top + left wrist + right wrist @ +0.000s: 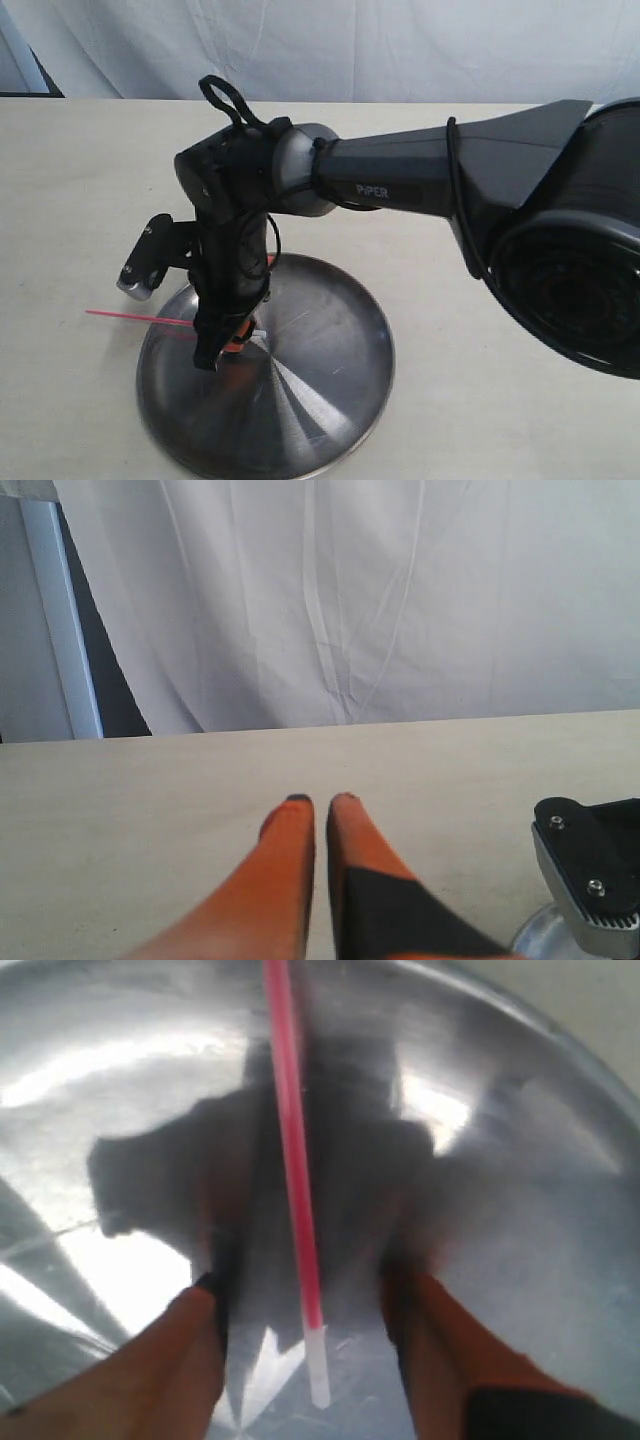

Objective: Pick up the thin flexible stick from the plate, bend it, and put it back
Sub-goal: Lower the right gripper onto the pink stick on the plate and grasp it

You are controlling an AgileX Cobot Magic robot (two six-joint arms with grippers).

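The right gripper [305,1285] points down into the plate [520,1160] with its two orange fingers [195,1360] spread wide, one on each side of the thin flexible stick [292,1160]. It holds nothing, and neither finger appears to touch the stick. The pink stick runs straight between the fingers, and its pale end lies just inside the gap, over the shiny steel floor of the plate. In the exterior view the stick's other end reaches out past the plate's rim, over the pale table [80,200]. Whether the stick rests flat on the plate or sits on the rim cannot be told. Judging from this, the task is still at the grasping stage: the stick is not yet gripped, so lifting, bending and returning it are all left to do. The left gripper [321,800] hovers over bare table near the plate's edge, its orange fingers drawn almost together with only a thin slit between them and nothing in it. Beside it is the right arm's wrist camera [590,880], with a white curtain [350,600] hanging behind the table.
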